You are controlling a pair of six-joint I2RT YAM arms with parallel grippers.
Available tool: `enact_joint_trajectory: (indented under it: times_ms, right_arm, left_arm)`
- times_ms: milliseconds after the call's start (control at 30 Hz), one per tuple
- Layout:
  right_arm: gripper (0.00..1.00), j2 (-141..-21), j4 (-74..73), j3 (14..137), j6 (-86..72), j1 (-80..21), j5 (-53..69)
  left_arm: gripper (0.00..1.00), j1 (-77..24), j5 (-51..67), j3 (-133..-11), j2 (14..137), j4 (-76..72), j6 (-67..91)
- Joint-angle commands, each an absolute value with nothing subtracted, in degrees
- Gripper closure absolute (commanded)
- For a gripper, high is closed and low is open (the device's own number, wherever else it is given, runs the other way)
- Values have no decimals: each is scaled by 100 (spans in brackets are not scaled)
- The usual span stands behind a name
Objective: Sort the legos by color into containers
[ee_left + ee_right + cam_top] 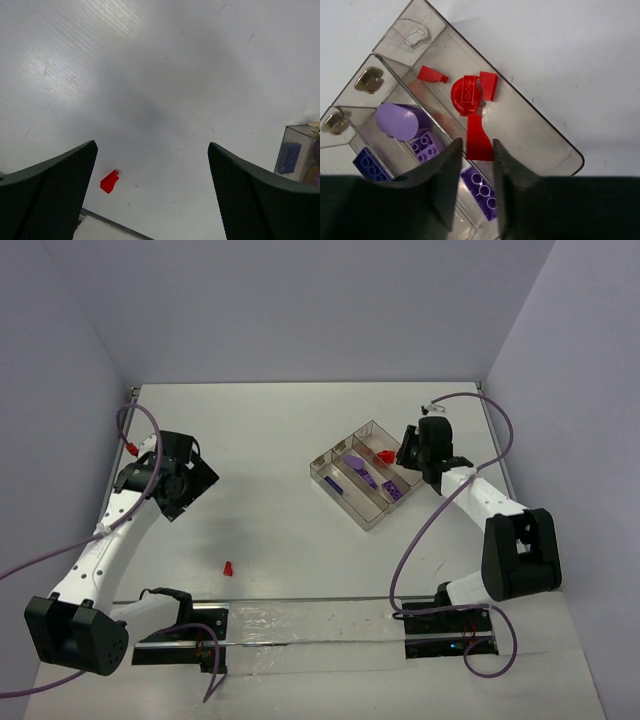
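Curved red brick (479, 132) between close-set jaws above the clear tray (339, 498).
Shows the right gripper (477, 150) directly over the tray's outermost compartment, fingers nearly together with the curved brick in the gap; cannot tell whether pinched or loose. Finds three more red bricks (465, 92) on that compartment's floor, and purple bricks (405, 121) in the neighbouring compartment. Places the left gripper (151, 150) well away from the tray, off to its left, jaws spread wide and holding nothing, above the bare table (165, 75). Leaves one loose red brick (109, 181) on the table, well apart from the tray, toward its near-left.
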State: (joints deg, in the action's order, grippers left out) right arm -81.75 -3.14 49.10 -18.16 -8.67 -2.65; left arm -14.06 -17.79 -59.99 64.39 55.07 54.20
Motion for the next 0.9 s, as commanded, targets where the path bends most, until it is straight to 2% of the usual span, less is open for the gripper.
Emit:
enact_joint_trajectory:
  times_ms: [0, 67, 200, 400, 533, 667, 867]
  right_arm:
    - [54, -8297, -258, 4904, -1875, -800, -474]
    - [43, -8313, -280, 4928, -1889, -792, -483]
    - [34, -8271, -334, 4974, -1885, -791, -510]
    - [33, -7929, -535, 5113, -1880, -801, -481]
    - [30, -7518, -554, 5173, -1843, -848, -357]
    - [24, -7197, -435, 5122, -1709, -1041, -418]
    - [21, -7113, -936, 5397, -1673, -1225, -518]
  left_arm:
    - [1, -1385, -1551, -5719, 6420, 5412, 5404]
    - [1, -1437, -1530, -5439, 6326, 5421, 5510]
    - [1, -1547, -1481, -5090, 6092, 5493, 5655]
    - [3, -2093, -1373, -4627, 5871, 5642, 6278]
    - [4, -2947, -1469, -4202, 6038, 5714, 7220]
    - [6, -3732, -1316, -3838, 6349, 5394, 7879]
    - [8, -4099, -1518, -3744, 6683, 5352, 8168]
